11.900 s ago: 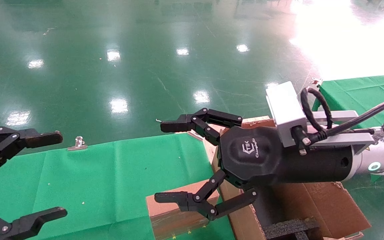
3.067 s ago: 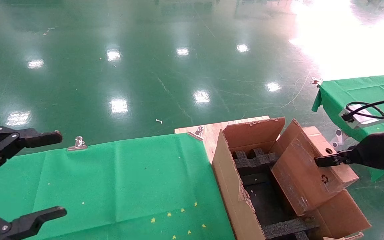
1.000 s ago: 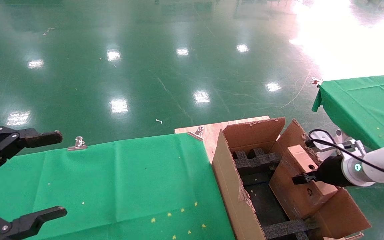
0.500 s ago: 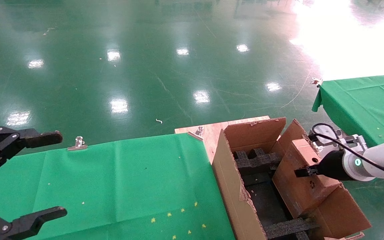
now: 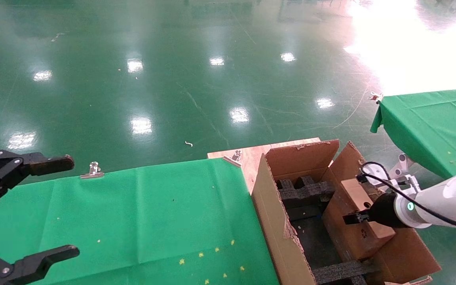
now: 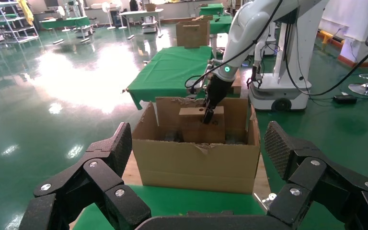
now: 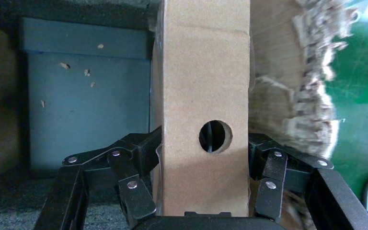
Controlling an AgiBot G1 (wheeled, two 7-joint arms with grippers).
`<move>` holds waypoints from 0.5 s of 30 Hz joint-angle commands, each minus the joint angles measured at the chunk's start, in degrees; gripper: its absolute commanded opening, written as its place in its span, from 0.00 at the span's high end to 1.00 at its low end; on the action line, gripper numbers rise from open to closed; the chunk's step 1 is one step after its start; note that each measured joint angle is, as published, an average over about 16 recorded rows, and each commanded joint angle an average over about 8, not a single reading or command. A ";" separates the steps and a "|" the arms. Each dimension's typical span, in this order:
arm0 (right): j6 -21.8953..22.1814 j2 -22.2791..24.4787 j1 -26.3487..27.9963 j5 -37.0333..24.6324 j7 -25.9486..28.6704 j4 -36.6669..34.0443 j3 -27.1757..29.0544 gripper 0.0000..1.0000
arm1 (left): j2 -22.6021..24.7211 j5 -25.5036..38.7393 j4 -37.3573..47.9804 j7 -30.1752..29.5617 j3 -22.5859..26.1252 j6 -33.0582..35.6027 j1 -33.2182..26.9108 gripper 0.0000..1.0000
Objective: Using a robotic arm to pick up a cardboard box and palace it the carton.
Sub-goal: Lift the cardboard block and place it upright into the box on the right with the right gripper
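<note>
Your right gripper (image 7: 206,211) clamps the cardboard box (image 5: 358,221), tilted inside the carton (image 5: 275,221) against its right wall. Lower it level between the foam blocks (image 5: 305,190) before letting go.

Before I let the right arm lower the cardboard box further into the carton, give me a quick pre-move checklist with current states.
1. Grip: right gripper has fingers on both sides of the cardboard box: ok.
2. Box over the carton opening, not its rim: ok.
3. Box level: not ok, it is tilted, leaning toward the carton's right wall.
4. Landing spot between the black foam blocks: the floor beside the box looks bare; directly under it, cannot tell.
5. Torn flap edge close beside the box; whether they touch: cannot tell.
6. Left gripper open over the green cloth, away from the carton: ok.
</note>
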 commanded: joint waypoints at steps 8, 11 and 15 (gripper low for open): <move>2.54 -2.57 -4.14 2.33 -0.94 -4.15 -0.84 1.00 | -0.01 -0.02 0.00 0.01 0.03 -0.01 -0.01 0.00; 3.60 -3.67 -5.62 3.78 -2.03 -6.19 -1.01 1.00 | -0.01 -0.02 0.00 0.02 0.04 -0.02 -0.01 0.00; 4.94 -5.26 -7.49 5.97 -3.88 -8.99 -1.09 1.00 | -0.02 -0.03 0.00 0.02 0.05 -0.02 -0.01 0.00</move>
